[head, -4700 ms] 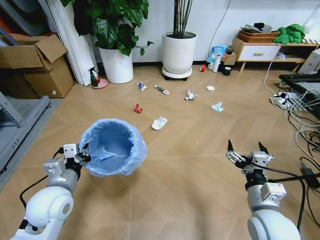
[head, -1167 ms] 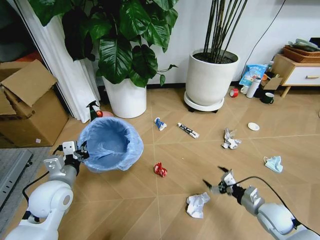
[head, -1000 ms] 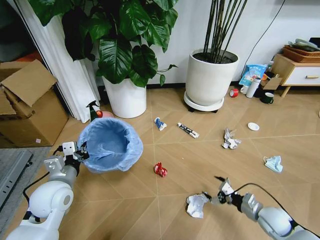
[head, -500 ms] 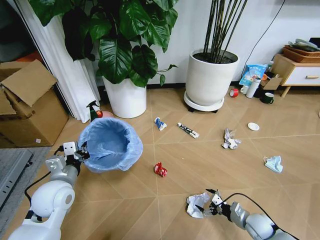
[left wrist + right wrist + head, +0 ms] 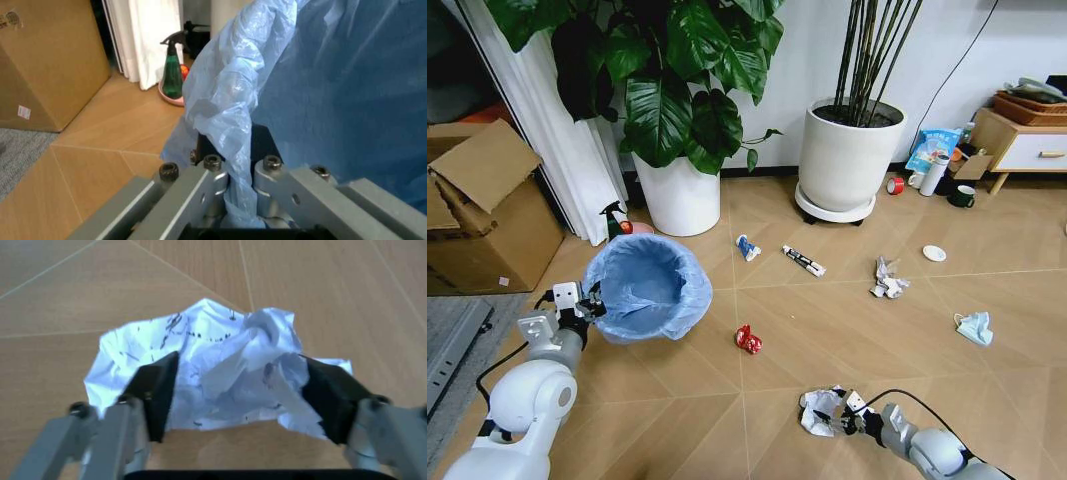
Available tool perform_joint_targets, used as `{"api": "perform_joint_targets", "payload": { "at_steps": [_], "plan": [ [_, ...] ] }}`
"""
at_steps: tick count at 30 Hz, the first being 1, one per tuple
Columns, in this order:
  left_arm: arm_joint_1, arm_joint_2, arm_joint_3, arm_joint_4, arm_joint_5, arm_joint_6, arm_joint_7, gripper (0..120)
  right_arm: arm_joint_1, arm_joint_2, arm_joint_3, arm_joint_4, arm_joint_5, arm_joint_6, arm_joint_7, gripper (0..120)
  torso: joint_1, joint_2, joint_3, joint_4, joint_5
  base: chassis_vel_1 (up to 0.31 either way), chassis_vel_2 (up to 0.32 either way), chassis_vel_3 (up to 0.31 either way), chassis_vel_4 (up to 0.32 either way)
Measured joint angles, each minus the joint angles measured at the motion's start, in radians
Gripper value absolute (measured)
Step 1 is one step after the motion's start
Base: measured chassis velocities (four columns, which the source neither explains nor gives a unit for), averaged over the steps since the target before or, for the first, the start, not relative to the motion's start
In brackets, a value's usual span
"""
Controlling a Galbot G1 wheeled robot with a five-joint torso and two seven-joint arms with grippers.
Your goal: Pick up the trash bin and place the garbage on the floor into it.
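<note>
A crumpled white paper wad (image 5: 220, 375) lies on the herringbone wooden floor (image 5: 827, 320), between the spread fingers of the right pincer (image 5: 845, 412), which is closing on it. To the left, the left pincer (image 5: 237, 192) is clenched on the rim of the blue-bagged trash bin (image 5: 649, 287), with a red crushed can (image 5: 748, 340) lying nearby.

Trash bin (image 5: 347, 90) wholly in frame; wall hidden under bag.
</note>
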Motion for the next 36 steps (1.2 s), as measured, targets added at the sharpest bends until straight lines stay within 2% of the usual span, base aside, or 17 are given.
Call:
{"api": "perform_joint_targets", "payload": {
  "at_steps": [1,4,5,8,9,11,13,14,16,27,32,36],
  "plan": [
    [0.0,0.0,0.0,0.0,0.0,0.0,0.0,0,0.0,0.0,0.0,0.0,0.0,0.0,0.0,57,0.0,0.0,0.0,0.0,0.0,0.0,0.0,0.0,0.0],
    [0.0,0.002,0.0,-0.002,0.0,0.0,0.003,0,0.0,0.015,0.006,-0.015,-0.003,-0.005,-0.003,42,0.0,0.0,0.0,0.0,-0.0001,0.0,0.0,0.0,0.0],
    [0.0,0.002,0.0,-0.002,0.0,0.0,0.003,0,0.0,0.015,0.006,-0.015,-0.003,-0.005,-0.003,42,0.0,0.0,0.0,0.0,-0.0001,0.0,0.0,0.0,0.0],
    [0.001,0.006,-0.002,-0.006,-0.002,0.001,0.005,0,0.004,0.028,0.014,-0.032,-0.015,-0.005,-0.003,29,0.0,0.0,0.0,0.0,0.0,0.0,0.0,0.0,0.0],
    [0.001,0.006,-0.002,-0.006,-0.002,0.001,0.005,0,0.004,0.028,0.014,-0.032,-0.015,-0.005,-0.003,29,0.0,0.0,0.0,0.0,0.0,0.0,0.0,0.0,0.0],
    [0.001,0.008,-0.002,-0.009,-0.004,0.001,0.006,0,0.005,0.04,0.022,-0.034,-0.019,-0.005,0.007,15,0.0,0.0,0.0,0.0,-0.0001,0.0,0.0,0.0,0.0],
    [0.001,0.008,-0.002,-0.009,-0.004,0.001,0.006,0,0.005,0.041,0.022,-0.034,-0.019,-0.005,0.008,15,0.0,0.0,0.0,0.0,-0.0001,0.0,0.0,0.0,0.0],
    [0.002,0.008,-0.002,-0.01,-0.004,0.002,0.007,0,0.003,0.046,0.027,-0.03,-0.019,-0.005,0.02,8,0.0,0.0,0.0,0.0,0.0,0.0,0.0,0.0,0.0],
    [0.002,0.008,-0.001,-0.011,-0.004,0.002,0.007,0,-0.003,0.05,0.036,-0.012,-0.019,-0.004,0.038,0,0.0,0.0,0.0,0.0001,0.0,0.0,0.0,0.0,0.0],
    [-0.003,0.012,0.007,-0.01,-0.005,0.005,0.016,0,-0.027,0.06,0.081,0.088,-0.017,0.012,0.115,0,0.0,0.0,0.0,0.0,-0.0002,0.0,0.0,0.0,0.0],
    [-0.001,0.028,0.011,0.0,-0.036,0.029,0.004,0,-0.042,0.048,0.128,0.193,0.009,0.012,0.143,0,0.0,0.0,0.0,-0.0003,-0.0001,0.0,0.0,0.0,0.0],
    [-0.007,0.053,0.029,0.027,-0.061,0.051,0.003,0,-0.023,0.023,0.164,0.347,0.087,-0.019,0.182,0,0.0,0.0,0.0,-0.0002,-0.0005,0.0,0.0,0.0,0.0]
  ]
}}
